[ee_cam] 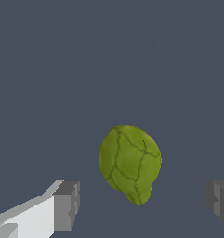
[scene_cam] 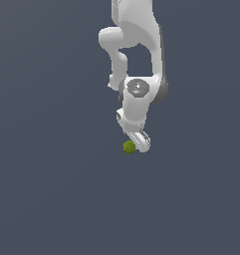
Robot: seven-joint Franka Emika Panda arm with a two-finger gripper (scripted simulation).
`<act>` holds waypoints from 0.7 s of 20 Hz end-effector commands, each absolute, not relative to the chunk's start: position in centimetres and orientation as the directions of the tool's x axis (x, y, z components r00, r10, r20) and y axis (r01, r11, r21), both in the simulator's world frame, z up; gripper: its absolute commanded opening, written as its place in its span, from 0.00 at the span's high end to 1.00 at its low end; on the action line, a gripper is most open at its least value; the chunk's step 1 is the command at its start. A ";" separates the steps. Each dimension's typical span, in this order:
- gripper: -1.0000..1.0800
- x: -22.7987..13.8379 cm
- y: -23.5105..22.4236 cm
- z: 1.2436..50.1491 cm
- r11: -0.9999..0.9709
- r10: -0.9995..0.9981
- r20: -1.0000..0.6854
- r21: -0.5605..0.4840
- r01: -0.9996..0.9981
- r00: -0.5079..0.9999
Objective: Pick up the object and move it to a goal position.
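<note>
Wrist view: object (ee_cam: 129, 162) lies between the spread fingers of the gripper (ee_cam: 143, 204), untouched.

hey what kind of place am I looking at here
Most likely a bare simulated test scene, not a real room: a flat, featureless grey-blue ground, a smoothly rendered white robot arm with its claw open, and one green lump beneath it.
</note>
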State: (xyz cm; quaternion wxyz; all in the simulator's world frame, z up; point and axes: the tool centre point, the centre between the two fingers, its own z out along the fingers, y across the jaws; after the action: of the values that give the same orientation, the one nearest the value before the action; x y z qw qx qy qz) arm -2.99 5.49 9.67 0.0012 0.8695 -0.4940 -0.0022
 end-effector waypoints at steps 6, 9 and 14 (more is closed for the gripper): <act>0.04 -3.2 6.1 9.2 -0.437 -0.899 0.000 0.001 -0.899 0.437; 0.04 -3.2 6.2 9.1 -0.425 -0.905 0.000 0.000 -0.905 0.425; 0.04 -3.2 6.2 9.0 -0.427 -0.904 0.000 0.000 -0.904 0.427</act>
State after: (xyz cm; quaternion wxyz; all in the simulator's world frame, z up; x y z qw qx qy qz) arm -3.23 6.20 9.06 0.0000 0.8447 -0.5352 -0.0001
